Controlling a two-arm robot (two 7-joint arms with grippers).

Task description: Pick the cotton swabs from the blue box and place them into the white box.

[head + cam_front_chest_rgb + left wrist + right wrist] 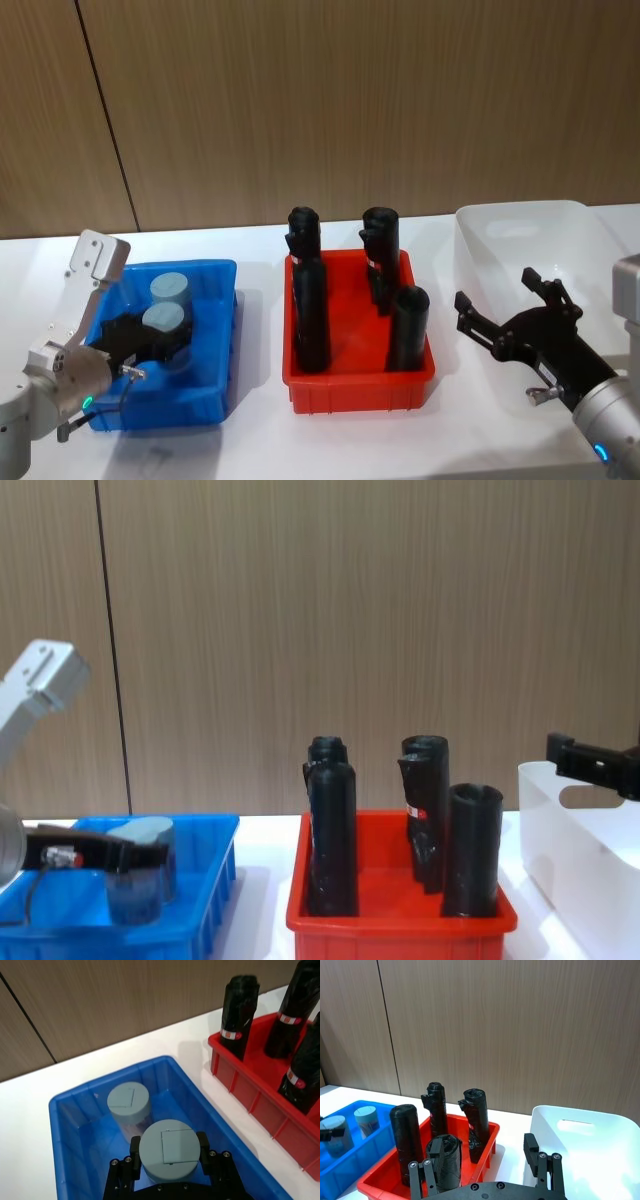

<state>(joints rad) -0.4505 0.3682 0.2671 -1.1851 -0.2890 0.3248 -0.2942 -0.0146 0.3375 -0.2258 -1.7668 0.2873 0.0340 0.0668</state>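
While both cotton swab tubs are sitting in the blue box (170, 412) on my left, I am judging the task as barely under way: nothing is lying inside the white box (530, 235) on the far right of the worktop (260, 440), as far as its visible inside is showing.

I am working with the left hand (169, 1150), which is reaching down into the blue box and clasping the nearer tub (164, 318). Its two black fingers (135, 1149) are pressing against opposite sides of the tub just under the grey-blue lid, so I am reading this as a grasp in place and not a loose straddle. From the chest view the tub is looking low, inside the box walls; I am not able to tell whether its base is touching the floor of the box. The farther tub (170, 289) is standing upright just behind it, untouched.

The right hand (494, 286) is hovering released, fingers spread wide, just in front of the white box near its left side, holding nothing.

Between the two boxes the red tray (360, 395) with its black cylinders (310, 310) is standing in the way, so I am expecting the carry to need height. Both transfers are left to do.
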